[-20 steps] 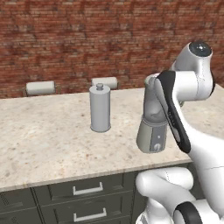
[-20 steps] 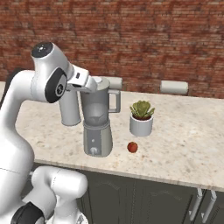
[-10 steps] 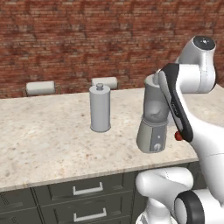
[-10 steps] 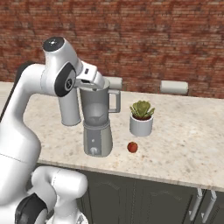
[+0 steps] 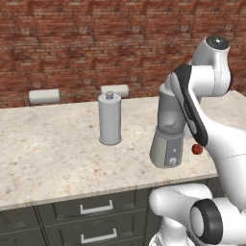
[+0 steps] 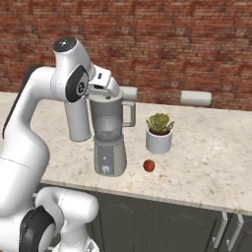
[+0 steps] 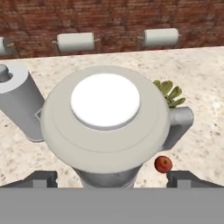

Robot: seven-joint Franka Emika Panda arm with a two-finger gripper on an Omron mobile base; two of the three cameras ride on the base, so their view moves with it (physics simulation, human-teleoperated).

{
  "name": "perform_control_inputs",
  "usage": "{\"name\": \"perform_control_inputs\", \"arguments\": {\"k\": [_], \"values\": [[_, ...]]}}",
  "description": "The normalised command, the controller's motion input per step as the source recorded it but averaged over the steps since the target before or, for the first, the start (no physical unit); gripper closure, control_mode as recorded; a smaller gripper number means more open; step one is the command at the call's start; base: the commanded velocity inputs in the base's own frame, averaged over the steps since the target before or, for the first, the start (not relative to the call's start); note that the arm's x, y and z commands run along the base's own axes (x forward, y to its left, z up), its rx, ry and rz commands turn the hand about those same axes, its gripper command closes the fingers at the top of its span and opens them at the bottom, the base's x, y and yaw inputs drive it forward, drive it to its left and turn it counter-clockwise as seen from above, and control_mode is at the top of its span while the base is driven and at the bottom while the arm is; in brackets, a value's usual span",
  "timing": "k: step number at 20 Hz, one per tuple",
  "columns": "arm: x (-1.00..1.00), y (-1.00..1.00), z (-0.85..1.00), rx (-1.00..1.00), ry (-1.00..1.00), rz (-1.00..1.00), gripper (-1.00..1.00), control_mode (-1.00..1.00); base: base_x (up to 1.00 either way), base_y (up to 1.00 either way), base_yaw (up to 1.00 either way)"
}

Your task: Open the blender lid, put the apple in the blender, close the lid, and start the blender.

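Hand view: gripper (image 7: 112, 178) above blender lid (image 7: 105, 114), fingers spread wide apart. Lid on blender (image 6: 110, 135); apple (image 6: 149, 165) beside its base

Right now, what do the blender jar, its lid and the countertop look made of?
Blender jar: translucent grey, likely plastic or glass; the inside shows through.
Blender lid: opaque matte grey, probably plastic, with a flat white centre cap.
Countertop: speckled beige, looks like polished stone or laminate; can't tell which.

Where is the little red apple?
The apple sits on the counter near its front edge, between the blender and the potted plant, just in front of the pot in the right base view.
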Motion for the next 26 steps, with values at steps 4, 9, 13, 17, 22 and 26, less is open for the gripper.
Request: {"name": "perform_control_inputs", "arguments": {"k": [4,9,13,17,22,26], "values": [[0.36,0.00,0.00,0.00,0.06,0.00,-1.00,-1.00,0.00,0.00,0.00],[0.41,0.00,0.00,0.00,0.08,0.00,-1.00,-1.00,0.00,0.00,0.00],[0.31,0.00,0.00,0.00,0.08,0.00,-1.00,-1.00,0.00,0.00,0.00],[0.30,0.00,0.00,0.00,0.07,0.00,-1.00,-1.00,0.00,0.00,0.00],[0.15,0.00,-0.02,0.00,0.06,0.00,-1.00,-1.00,0.00,0.00,0.00],[-0.04,-0.01,-0.12,0.00,0.00,0.00,-1.00,-1.00,0.00,0.00,0.00]]}}
